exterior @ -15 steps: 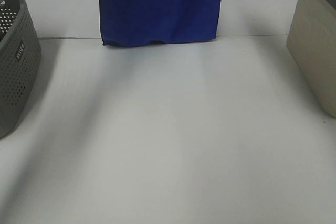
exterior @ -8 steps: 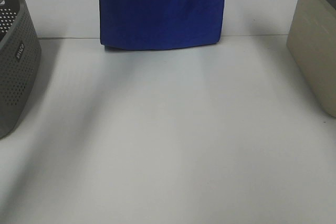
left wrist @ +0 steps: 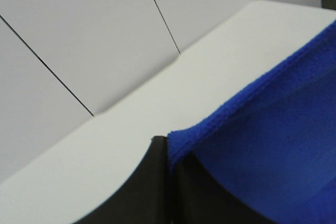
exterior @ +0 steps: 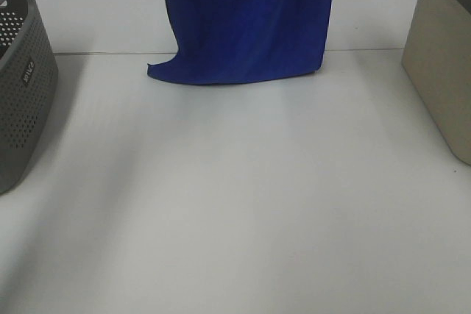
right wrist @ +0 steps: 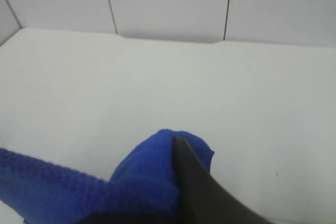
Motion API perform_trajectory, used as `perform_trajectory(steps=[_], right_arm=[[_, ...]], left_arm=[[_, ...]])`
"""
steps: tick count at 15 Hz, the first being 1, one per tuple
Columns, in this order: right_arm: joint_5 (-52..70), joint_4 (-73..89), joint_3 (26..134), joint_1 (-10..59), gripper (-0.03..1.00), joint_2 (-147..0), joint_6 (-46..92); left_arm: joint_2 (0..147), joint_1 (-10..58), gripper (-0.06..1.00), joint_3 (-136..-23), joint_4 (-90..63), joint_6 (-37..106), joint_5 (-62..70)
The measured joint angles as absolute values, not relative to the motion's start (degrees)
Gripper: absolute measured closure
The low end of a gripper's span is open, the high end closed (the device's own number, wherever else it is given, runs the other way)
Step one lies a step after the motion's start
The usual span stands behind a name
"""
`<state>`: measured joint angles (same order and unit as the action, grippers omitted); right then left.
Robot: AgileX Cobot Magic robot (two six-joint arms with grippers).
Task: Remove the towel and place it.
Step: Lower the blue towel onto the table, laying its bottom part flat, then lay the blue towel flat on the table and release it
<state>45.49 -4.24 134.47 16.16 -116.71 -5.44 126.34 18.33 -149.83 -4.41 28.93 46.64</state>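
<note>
I've got the left gripper (left wrist: 167, 148) and right gripper (right wrist: 177, 153) each pinched tight on the towel (exterior: 246, 20), which hangs far centre.

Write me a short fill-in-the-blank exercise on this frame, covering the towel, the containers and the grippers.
1. The towel hanging above the table is ____ in colour.
2. In the high view, the grey basket stands at the ____ edge.
3. In that same view, the beige bin stands at the ____ edge.
4. The left gripper and the right gripper are both shut on the ____.

Missing words: blue; left; right; towel.
</note>
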Motion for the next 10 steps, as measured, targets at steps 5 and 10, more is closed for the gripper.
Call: perform_trajectory(steps=[5,10], right_arm=[[66.0,0.57,134.53,16.16,0.95,-116.71,0.0],[69.84,5.56,134.47,16.16,0.95,-116.25,1.72]], left_arm=[[126.57,18.33,0.94,-149.83,-6.02,24.35,69.33],[123.3,18.33,0.94,-144.73,-7.1,13.29,69.84]])
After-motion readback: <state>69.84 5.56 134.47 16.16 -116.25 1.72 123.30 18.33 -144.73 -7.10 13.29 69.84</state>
